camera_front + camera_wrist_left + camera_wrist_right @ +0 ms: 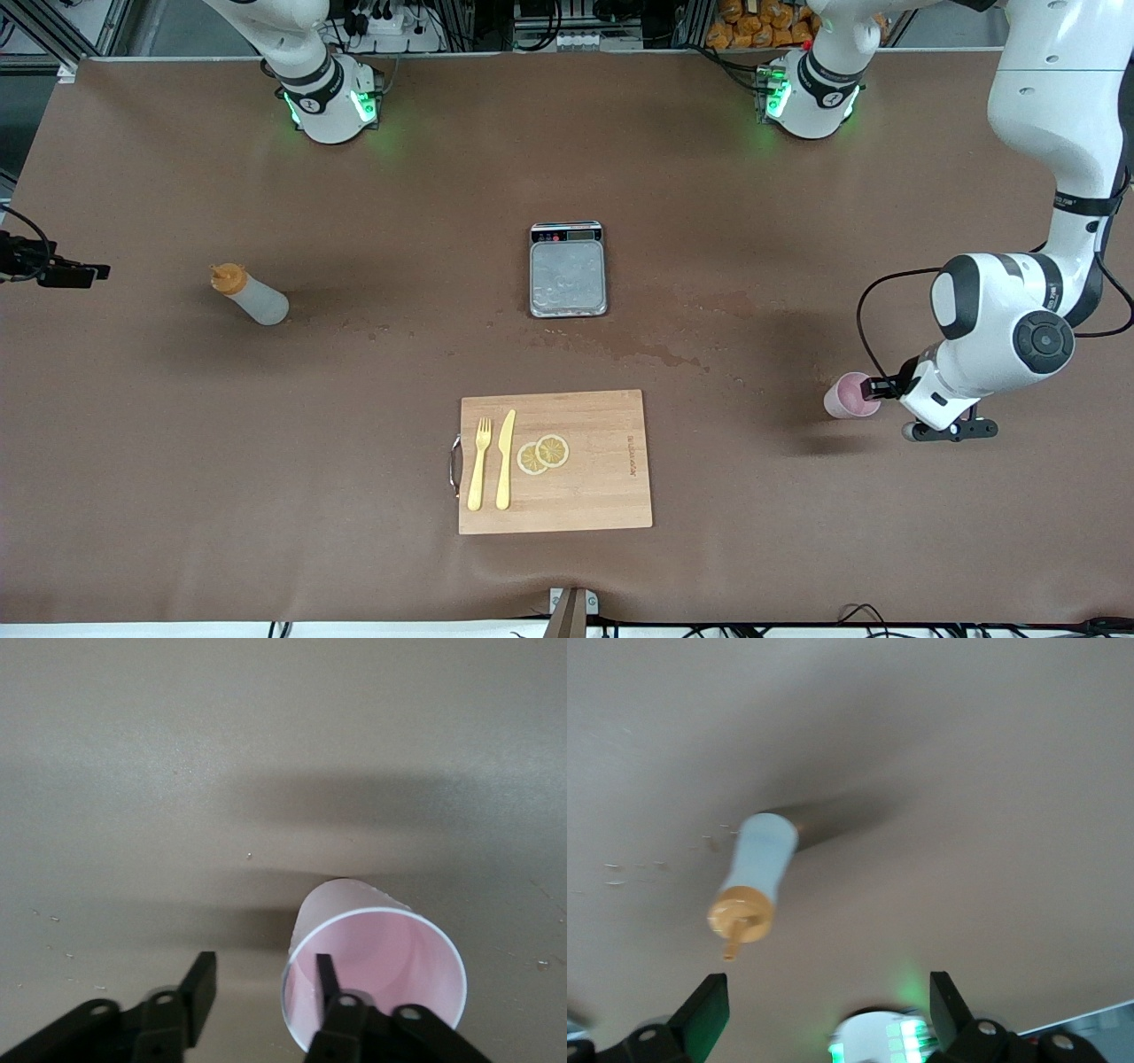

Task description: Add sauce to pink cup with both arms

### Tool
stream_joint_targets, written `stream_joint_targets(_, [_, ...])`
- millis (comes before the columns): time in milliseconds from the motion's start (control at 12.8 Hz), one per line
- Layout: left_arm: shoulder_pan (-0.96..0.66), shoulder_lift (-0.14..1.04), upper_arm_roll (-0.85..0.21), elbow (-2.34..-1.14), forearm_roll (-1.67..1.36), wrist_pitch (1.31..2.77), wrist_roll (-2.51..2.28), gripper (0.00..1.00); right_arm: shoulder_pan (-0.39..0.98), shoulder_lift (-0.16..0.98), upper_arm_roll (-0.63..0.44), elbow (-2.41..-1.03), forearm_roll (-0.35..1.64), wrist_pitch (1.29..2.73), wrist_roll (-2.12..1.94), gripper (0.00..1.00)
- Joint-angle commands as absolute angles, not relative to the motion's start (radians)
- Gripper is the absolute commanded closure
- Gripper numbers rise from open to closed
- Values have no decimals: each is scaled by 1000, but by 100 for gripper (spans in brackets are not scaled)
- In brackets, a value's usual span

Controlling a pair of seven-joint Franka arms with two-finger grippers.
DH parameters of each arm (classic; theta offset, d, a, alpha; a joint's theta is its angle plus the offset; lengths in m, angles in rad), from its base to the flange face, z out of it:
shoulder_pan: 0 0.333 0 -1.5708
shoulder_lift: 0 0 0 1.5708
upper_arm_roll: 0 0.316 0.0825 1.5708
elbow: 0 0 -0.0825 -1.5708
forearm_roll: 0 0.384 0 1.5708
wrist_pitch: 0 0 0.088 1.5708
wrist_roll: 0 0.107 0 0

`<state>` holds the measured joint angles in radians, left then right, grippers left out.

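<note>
The pink cup [849, 395] stands upright on the brown table near the left arm's end. My left gripper [877, 390] is open at its rim. In the left wrist view one finger [326, 979] is inside the cup [381, 948] and the other finger [199, 983] is outside, astride the wall without pinching it. The sauce bottle [252, 297], whitish with an orange cap, stands alone toward the right arm's end. My right gripper [828, 1001] is open and empty, up in the air over the table, with the bottle [757, 873] below it. It shows in the front view.
A small metal scale [568, 270] sits mid-table. Nearer the front camera lies a wooden cutting board [602, 461] with a yellow fork [479, 461], a knife [505, 456] and two lemon slices [542, 452]. My right gripper [53, 270] sticks in at the right arm's end.
</note>
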<state>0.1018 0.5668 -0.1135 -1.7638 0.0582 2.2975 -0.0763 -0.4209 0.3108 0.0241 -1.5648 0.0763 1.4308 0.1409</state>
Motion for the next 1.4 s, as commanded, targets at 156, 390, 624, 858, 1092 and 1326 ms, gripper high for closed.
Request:
stream_joint_targets(156, [101,577,-127,-1759,21,2312,-86,100,-589,523,41,-1450,281,1410,219,0])
stream_joint_targets(390, [115,534,-178,-1761,21,2275,-78,100,-649,619,41,-1445,404,1346,277,0])
stream_joint_targets(624, [110,454,-265,-1759,21,2177,-84,100,-675,702,41,-1451,511,1304,356,0])
stream_joint_targets(858, [117,416,-374,-1761,20,2123,-138,100,-695,768,41,-1454,572,1307,428,0])
stream_joint_targets(1092, [107,400,-509,-1759,25,2108,-361,100,-696,822,41,-1457,595,1301,442,0])
stream_joint_targets(1326, [59,397,-601,-1761,37,2108,-601,100,-703,883,41,-1466,597,1296,402,0])
